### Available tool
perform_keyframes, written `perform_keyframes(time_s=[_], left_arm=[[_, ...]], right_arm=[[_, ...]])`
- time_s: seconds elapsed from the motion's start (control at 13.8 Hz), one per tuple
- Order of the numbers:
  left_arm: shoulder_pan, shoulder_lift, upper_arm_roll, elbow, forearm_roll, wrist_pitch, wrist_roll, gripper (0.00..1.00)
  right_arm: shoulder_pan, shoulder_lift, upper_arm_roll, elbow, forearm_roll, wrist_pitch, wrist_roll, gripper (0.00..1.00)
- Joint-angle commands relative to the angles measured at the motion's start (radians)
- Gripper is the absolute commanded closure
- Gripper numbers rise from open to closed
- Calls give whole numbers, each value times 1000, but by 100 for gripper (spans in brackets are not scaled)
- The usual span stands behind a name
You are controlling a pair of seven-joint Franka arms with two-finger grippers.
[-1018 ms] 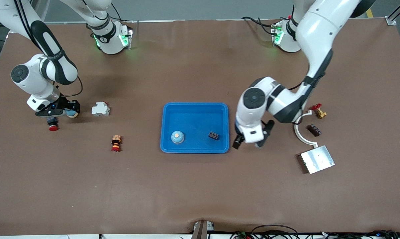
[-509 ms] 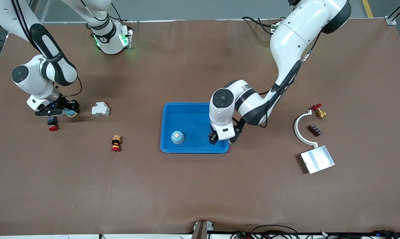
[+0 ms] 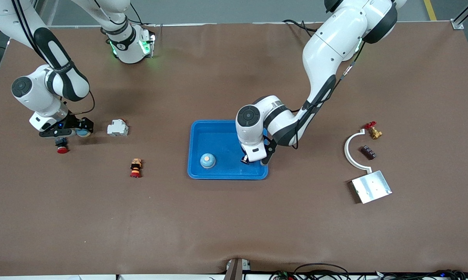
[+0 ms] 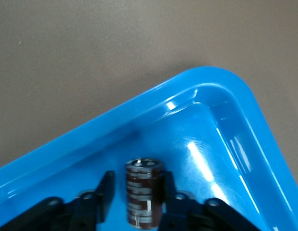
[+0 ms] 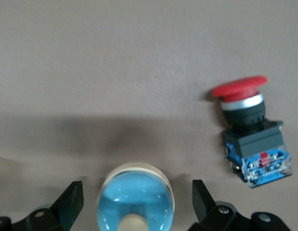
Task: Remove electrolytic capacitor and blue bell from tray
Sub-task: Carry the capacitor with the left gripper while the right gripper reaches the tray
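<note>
- Landmark: blue tray (image 3: 197,128), at mid-surface (image 3: 234,217) in the front view.
- Left tool (image 3: 253,158): low inside the tray, at the corner toward the left arm's end and nearer the front camera. In the front view the arm's wrist hides what lies between the fingers.
- The left wrist view supplies what the front view lacks: a dark brown capacitor (image 4: 145,192) stands between the two fingers (image 4: 106,190), one finger right against it and the other with a small gap. The tool (image 4: 136,192) is narrowly open; a firm grip cannot be confirmed. The tray's rounded corner (image 4: 226,82) shows just past the capacitor.
- A blue bell (image 3: 208,160) with an orange top sits in the tray, toward the right arm's end of it, well apart from the left tool.
- Right tool (image 3: 68,132): low over the surface, well away from the tray toward the right arm's end.
- The right wrist view shows a second blue bell (image 5: 136,199) between widely spread fingers (image 5: 71,199), with clear gaps on both sides; nothing is held. In the front view only a sliver of this bell (image 3: 84,133) is visible.
- A red push button (image 5: 250,139) lies on its side close to that bell; in the front view (image 3: 61,147) it sits just below the right tool.
</note>
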Motion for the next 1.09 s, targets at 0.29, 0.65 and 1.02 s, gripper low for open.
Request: perform_keyframes(time_s=[0.29,0.65,1.02], left_arm=[[74,-114,-5,15,-13,3,8,100],[228,-209,-92,-23,-21,-78,165,100],[445,-342,-177,-279,-18,-87,471,100]], right_arm=[[342,-173,11,138,-2,-394,611,0],[681,-97,11,339,5,-511,1199,0],[861,118,10,619,7,-540,1519,0]])
